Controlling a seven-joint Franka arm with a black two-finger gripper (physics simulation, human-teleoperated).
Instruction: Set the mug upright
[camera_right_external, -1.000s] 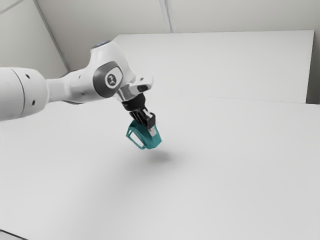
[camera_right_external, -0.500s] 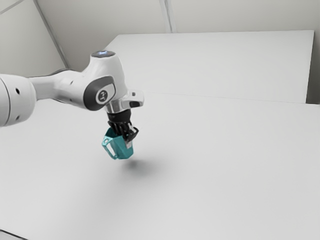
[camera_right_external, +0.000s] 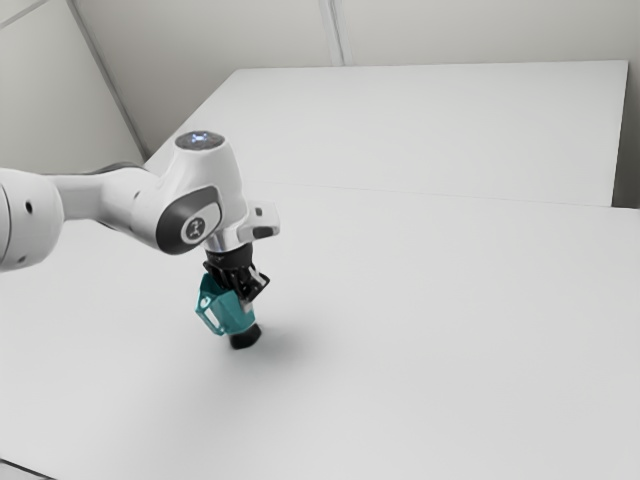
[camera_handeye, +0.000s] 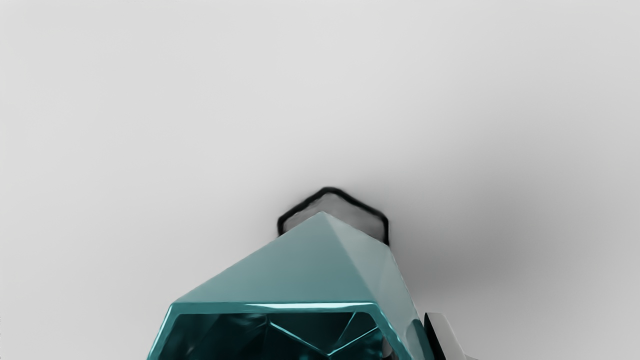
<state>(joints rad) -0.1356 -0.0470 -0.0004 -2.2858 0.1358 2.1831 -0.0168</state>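
Note:
In the exterior view the gripper (camera_right_external: 247, 298) points down, with the teal mug (camera_right_external: 226, 314) held at its wall. The mug's mouth is up toward the hand and its base down, leaning somewhat; its handle (camera_right_external: 206, 311) faces the exterior view's left. In the wrist view the gripper (camera_handeye: 411, 345) is shut on the wall of the mug (camera_handeye: 295, 275), one finger outside, a bit of the other visible inside the mouth. Beneath the base is a dark patch (camera_right_external: 244, 336); whether the base touches the table cannot be told.
The white table (camera_right_external: 430, 330) spreads around the mug on all sides. A pale panel (camera_right_external: 430, 130) stands behind it. In the wrist view a black-edged grey shape (camera_handeye: 350, 215) shows past the mug's base, with a soft shadow beside it.
My hand has moved down and toward the exterior view's left, carrying the mug and turning it from a stronger tilt to nearer upright. The dark patch below it has appeared.

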